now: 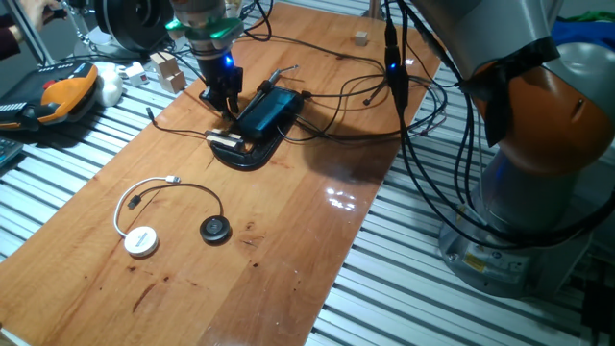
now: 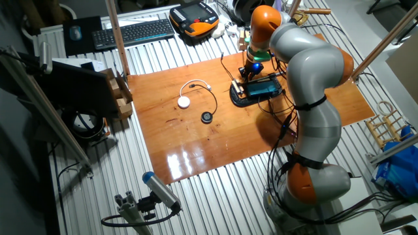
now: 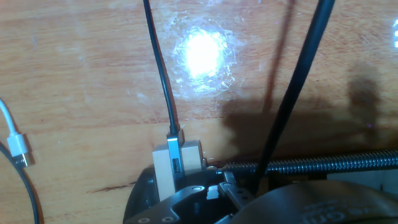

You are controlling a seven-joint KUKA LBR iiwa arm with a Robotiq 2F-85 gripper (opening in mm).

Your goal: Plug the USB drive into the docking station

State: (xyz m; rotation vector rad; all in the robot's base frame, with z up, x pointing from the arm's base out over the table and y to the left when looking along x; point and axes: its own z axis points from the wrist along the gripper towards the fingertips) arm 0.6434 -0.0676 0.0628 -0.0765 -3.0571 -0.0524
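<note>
The docking station (image 1: 268, 110) is a flat bright-blue box held in a black curved clamp (image 1: 246, 154), with thin black cables plugged in. It also shows in the other fixed view (image 2: 263, 86). My gripper (image 1: 223, 108) hangs fingers-down right at the station's left end, just above the clamp. Its black fingers stand a little apart, most likely closed on something between them. A small silver-white piece (image 1: 226, 139) lies on the clamp below the fingers; I cannot tell whether it is the USB drive. The hand view shows a beige and silver block (image 3: 178, 163) with a slot and a black cable.
A round white puck (image 1: 141, 240) with a white cable and a small black disc (image 1: 215, 229) lie on the near-left of the wooden board. Black cables (image 1: 399, 86) hang from the arm over the board's right side. Small wooden blocks (image 1: 168, 69) stand at the far left.
</note>
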